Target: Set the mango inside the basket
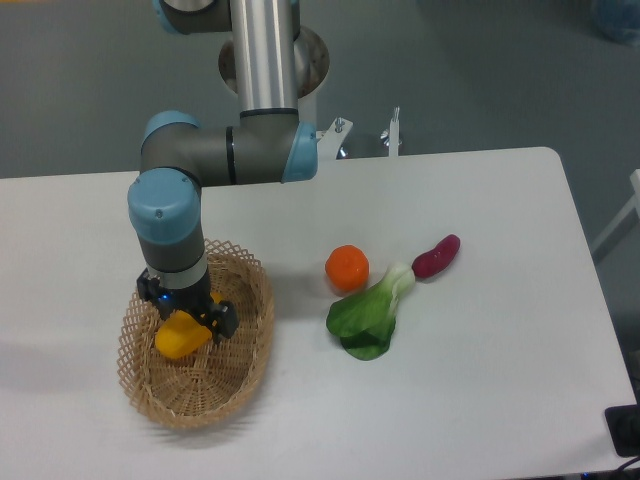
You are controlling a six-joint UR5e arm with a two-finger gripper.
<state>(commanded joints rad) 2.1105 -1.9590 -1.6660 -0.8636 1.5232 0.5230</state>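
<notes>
The yellow-orange mango point(180, 338) is inside the tan wicker basket point(245, 345) at the left of the table. My gripper point(187, 320) hangs straight down into the basket, and its fingers stand on either side of the mango's upper part. The wrist hides part of the mango and the finger pads, so I cannot tell whether the fingers press on the fruit or stand off it, nor whether the mango rests on the basket floor.
A round orange point(347, 268), a green leafy vegetable point(368, 317) and a magenta oblong vegetable point(436, 256) lie right of the basket. The arm's base point(268, 50) stands at the table's far edge. A dark object point(625, 430) sits at the lower right corner.
</notes>
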